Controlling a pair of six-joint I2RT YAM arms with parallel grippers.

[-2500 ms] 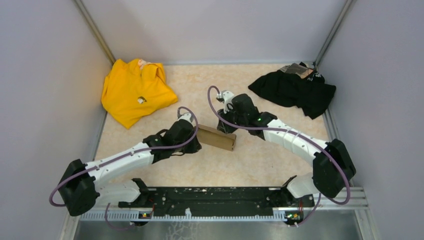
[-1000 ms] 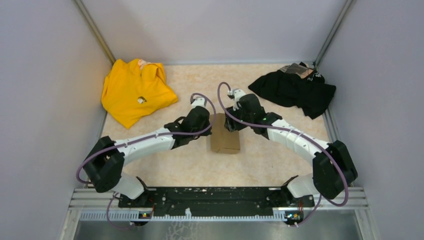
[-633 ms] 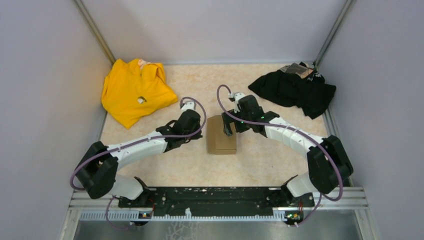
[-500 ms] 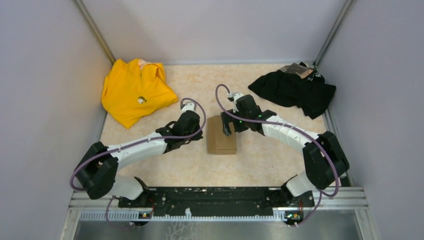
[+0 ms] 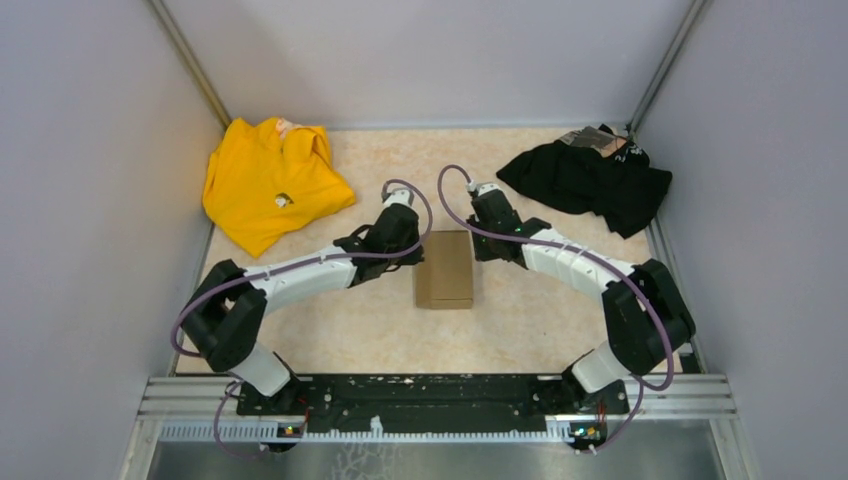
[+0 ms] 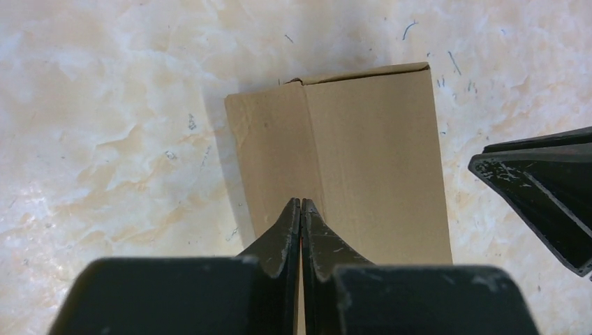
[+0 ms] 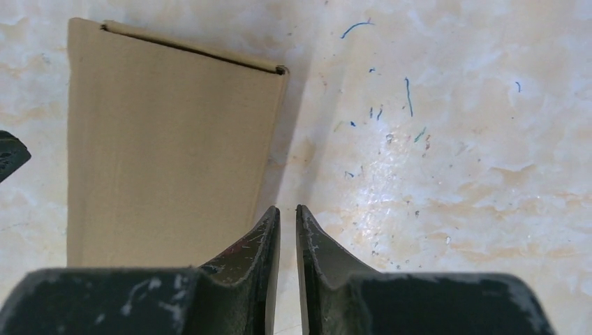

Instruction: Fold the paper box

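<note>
Two arms rose from the black rail (image 5: 430,395) nearest the camera and curved inward, one on each side of the paper box (image 5: 444,270). The box lay flat on the marbled table (image 5: 330,325), a plain brown rectangle with its long sides running away from the rail. No flaps stood up from it. In the left wrist view a crease ran along its length, left of its middle, and met the thin seam across the end farther from the fingers.

The left gripper (image 6: 301,204) had its fingers pressed tight together with nothing between them. Their tips sat over the box's top face, right on that crease, but whether they pressed on the cardboard could not be told. In the overhead view its head stood at the box's left side, by the far corner.

The right gripper (image 7: 287,209) had its fingers all but together, only a thin slit between them, and it held nothing. Its tips were over bare table just beside a long edge of the box. From above its head stood at the box's right side, by the far corner, level with the other gripper.

Beyond the box and well apart from it, a yellow garment (image 5: 268,183) lay crumpled to its far left and a black garment (image 5: 590,180) to its far right.
</note>
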